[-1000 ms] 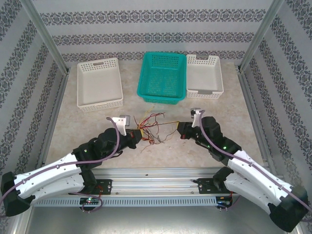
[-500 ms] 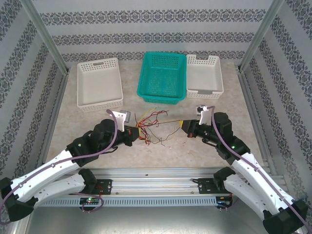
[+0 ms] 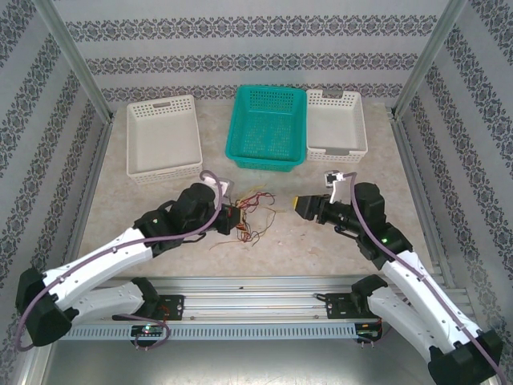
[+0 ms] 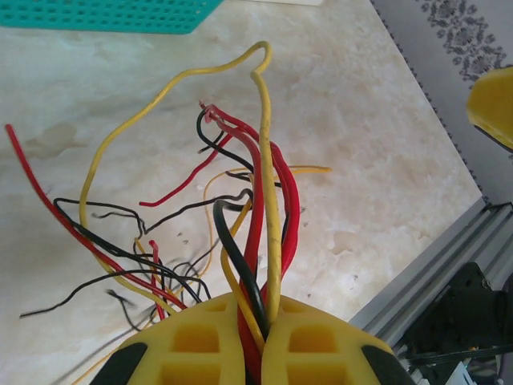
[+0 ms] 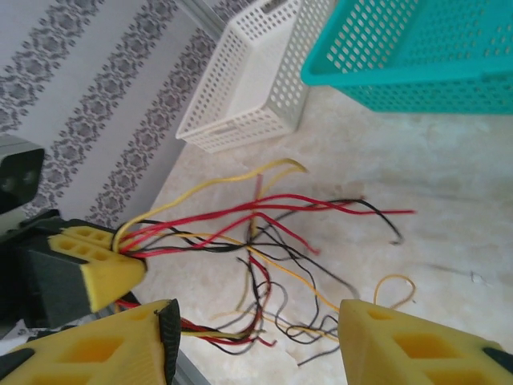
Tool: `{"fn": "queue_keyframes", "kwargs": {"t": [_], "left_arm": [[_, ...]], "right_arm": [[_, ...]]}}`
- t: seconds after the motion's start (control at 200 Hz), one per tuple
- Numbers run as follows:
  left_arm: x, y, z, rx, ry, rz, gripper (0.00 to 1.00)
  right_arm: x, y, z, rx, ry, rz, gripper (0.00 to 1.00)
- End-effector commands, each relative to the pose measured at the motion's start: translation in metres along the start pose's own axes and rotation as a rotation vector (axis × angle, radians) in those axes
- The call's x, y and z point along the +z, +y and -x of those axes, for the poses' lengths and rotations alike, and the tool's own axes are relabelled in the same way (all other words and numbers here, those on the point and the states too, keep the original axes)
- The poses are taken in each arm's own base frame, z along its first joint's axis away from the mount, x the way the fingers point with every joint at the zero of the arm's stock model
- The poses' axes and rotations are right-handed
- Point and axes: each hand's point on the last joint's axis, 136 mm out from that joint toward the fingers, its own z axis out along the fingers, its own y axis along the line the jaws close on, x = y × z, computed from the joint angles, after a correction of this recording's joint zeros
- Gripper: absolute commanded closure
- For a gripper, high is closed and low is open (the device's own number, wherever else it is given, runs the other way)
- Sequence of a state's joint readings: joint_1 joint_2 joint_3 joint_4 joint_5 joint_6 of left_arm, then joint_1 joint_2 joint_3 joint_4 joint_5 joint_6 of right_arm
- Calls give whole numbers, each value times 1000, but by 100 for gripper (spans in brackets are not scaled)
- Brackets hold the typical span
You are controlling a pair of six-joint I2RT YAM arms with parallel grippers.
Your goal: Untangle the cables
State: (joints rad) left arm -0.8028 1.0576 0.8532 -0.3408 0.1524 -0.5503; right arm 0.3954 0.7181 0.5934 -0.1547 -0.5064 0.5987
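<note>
The cables (image 3: pixel 255 210) are a tangle of thin red, yellow and black wires on the marble table between the two arms. My left gripper (image 3: pixel 235 216) is shut on one end of the bundle. In the left wrist view the cables (image 4: pixel 258 184) rise from between its yellow jaws (image 4: pixel 268 317) and fan out over the table. My right gripper (image 3: pixel 300 206) hovers just right of the tangle, open. In the right wrist view its fingers (image 5: pixel 256 313) stand wide apart with nothing between them, loose cables (image 5: pixel 268 224) lying below and ahead. The left gripper (image 5: pixel 96 261) shows there at the left.
A teal basket (image 3: pixel 268 128) stands at the back centre, between one white basket (image 3: pixel 163 138) on the left and another white basket (image 3: pixel 337 124) on the right. An aluminium rail (image 3: pixel 256 285) runs along the near table edge. Metal frame posts stand at both sides.
My right gripper has opened and let go of the wire it was pulling taut. The left gripper has moved right, still holding the bundle, and the wires have gone slack.
</note>
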Motion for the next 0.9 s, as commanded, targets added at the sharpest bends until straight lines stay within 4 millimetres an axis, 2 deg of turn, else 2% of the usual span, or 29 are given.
{"fn": "queue_keyframes", "kwargs": {"t": [0.0,0.23,0.32,0.44,0.645,0.729,0.899], "left_arm": [[-3,-25,20,101,-16,-101,100],[15,-50,19,156,76,-228,100],[20,-58,17,157,97,-274,100],[20,-66,14,169,116,-329,100],[22,-64,5,182,145,-337,100],[23,-63,3,180,151,-341,100],[24,-64,-2,178,162,-357,100]], "right_arm": [[5,7,1,-51,4,37,45],[37,14,-21,-170,89,27,46],[44,14,-23,-233,93,-17,48],[48,5,-20,-267,71,-79,49],[46,4,-12,-177,6,-54,49],[50,-3,-10,-104,8,-76,49],[59,0,-9,4,26,-53,48]]}}
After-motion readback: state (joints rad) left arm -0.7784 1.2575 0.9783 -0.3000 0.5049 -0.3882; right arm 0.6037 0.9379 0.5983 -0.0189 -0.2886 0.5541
